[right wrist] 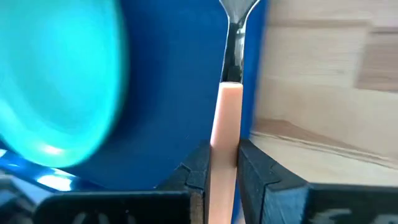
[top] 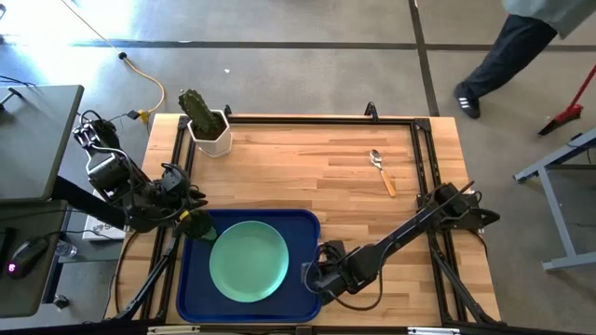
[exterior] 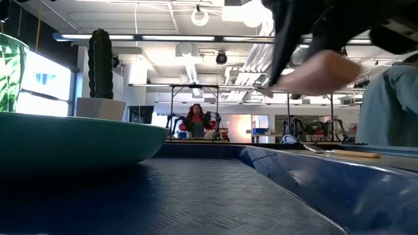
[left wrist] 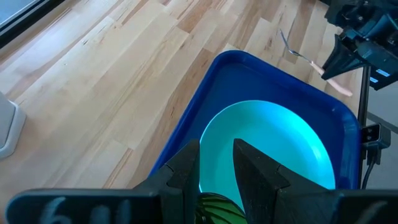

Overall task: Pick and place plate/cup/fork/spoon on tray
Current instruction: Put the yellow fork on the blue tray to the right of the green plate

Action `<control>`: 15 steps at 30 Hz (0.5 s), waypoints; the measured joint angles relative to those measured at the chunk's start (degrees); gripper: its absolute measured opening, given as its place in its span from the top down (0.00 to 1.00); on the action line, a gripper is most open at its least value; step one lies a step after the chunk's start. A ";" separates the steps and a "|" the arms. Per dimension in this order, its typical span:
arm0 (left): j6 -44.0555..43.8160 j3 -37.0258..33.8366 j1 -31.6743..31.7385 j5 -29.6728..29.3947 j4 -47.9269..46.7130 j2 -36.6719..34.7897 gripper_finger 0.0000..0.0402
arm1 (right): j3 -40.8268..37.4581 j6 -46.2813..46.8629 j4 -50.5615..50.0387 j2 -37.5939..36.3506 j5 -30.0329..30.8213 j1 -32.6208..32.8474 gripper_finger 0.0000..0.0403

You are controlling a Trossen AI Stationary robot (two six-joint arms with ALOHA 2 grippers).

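Note:
The mint-green plate point(top: 249, 261) lies in the dark blue tray point(top: 303, 223) at the table's near edge. My left gripper point(top: 191, 221) is over the tray's far left corner, part open and empty above the olive-green cup point(top: 198, 226). My right gripper point(top: 312, 276) is over the tray's right rim, shut on the orange-handled fork point(right wrist: 227, 112), whose metal end points away over the tray floor. The spoon point(top: 382, 172) lies flat on the wood at the far right. My left gripper has nothing between its two fingers point(left wrist: 186, 171), coming from above and slanting toward the tray. Only the cup's top shows behind the fingers; they are not on the cup. My right gripper pinches the fork's orange handle point(right wrist: 225, 134) between its two fingers. The fingers lie along the fork. The silver neck point(right wrist: 235, 43) sticks out ahead of them, and the fork is held above the tray's right rim point(right wrist: 252, 74).
A white hexagonal pot with a cactus point(top: 209, 126) stands at the table's far left corner. A black frame point(top: 421, 149) runs along the table's sides. A person point(top: 507, 51) walks on the floor beyond the far right corner. Bare wood lies between the tray and the spoon.

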 joint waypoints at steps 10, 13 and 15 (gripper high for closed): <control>0.13 0.01 0.00 -0.21 0.00 -0.01 0.79 | 0.02 -3.12 8.72 0.00 0.30 -3.43 0.92; 0.13 0.00 0.01 -0.23 0.00 0.00 0.79 | 0.06 -3.76 9.60 0.00 -0.16 -4.40 0.93; 0.13 0.00 0.01 -0.26 -0.01 0.00 0.79 | 0.06 -3.58 9.56 0.00 -0.40 -4.98 0.93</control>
